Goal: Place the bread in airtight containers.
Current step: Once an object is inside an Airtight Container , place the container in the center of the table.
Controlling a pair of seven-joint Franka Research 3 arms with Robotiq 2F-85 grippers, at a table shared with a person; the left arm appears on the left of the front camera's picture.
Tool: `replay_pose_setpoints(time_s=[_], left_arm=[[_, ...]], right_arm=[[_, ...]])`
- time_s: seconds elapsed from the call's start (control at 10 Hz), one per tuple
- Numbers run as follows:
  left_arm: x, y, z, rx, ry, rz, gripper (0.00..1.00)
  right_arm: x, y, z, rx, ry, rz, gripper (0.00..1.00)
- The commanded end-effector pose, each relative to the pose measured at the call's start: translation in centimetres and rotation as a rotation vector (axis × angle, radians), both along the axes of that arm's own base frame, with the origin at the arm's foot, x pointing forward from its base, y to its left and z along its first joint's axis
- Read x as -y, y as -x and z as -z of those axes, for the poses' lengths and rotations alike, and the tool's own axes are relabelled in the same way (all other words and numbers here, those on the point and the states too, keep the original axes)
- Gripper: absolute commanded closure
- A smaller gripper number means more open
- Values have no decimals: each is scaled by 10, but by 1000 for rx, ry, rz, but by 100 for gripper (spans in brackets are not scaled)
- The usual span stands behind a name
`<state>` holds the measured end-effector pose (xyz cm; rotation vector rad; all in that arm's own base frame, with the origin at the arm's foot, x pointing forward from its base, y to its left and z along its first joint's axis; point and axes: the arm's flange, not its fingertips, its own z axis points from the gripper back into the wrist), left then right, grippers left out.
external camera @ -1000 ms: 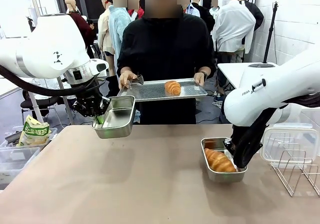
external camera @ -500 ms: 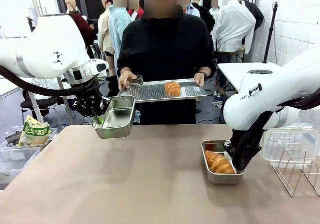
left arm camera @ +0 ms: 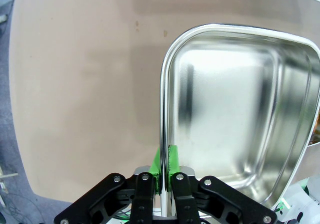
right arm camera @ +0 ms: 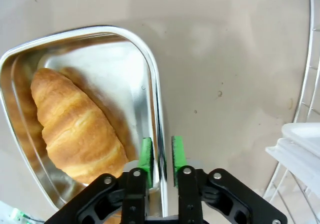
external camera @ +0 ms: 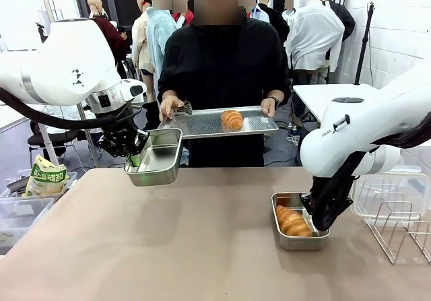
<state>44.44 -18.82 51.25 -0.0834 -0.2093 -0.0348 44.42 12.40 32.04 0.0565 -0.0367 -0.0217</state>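
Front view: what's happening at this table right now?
The left pincer holds an empty tin by its rim, raised above the table. Behind it, a person holds out a tray carrying one croissant. The right pincer straddles the wall of a second tin on the table, with another croissant inside; whether it grips is unclear.

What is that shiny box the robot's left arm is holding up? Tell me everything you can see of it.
It is a small rectangular tin of bright, mirror-like metal with rounded corners and a rolled rim, empty and without a lid. The left hand pinches one side wall between its green pads, holding it open side up above the table's far left edge.
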Motion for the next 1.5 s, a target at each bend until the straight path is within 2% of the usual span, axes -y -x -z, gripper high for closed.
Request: replay_pose_setpoints(time_s=[0.0,0.1,0.4,0.6,0.8,0.9,1.0,1.4], left_arm=[[-1,-1,-3,6,3,-1,100],[-1,-1,-3,6,3,-1,100],[-1,-1,-3,6,3,-1,100],[-1,-1,-3,6,3,-1,100],[-1,-1,-3,6,3,-1,100],[-1,-1,-3,6,3,-1,100],[-1,-1,-3,6,3,-1,100],[-1,-1,-3,6,3,-1,100]], right_arm=[[-1,-6,-3,22,12,31,16],[-1,-4,-12,36,7,34,0],[0,2,-32,62,-2,36,0],[0,2,-32,50,-3,36,0],[-3,0,-27,18,6,33,0],[-12,-4,-26,-41,17,-16,0],[1,1,-31,40,-4,16,0],[1,1,-31,40,-4,16,0]])
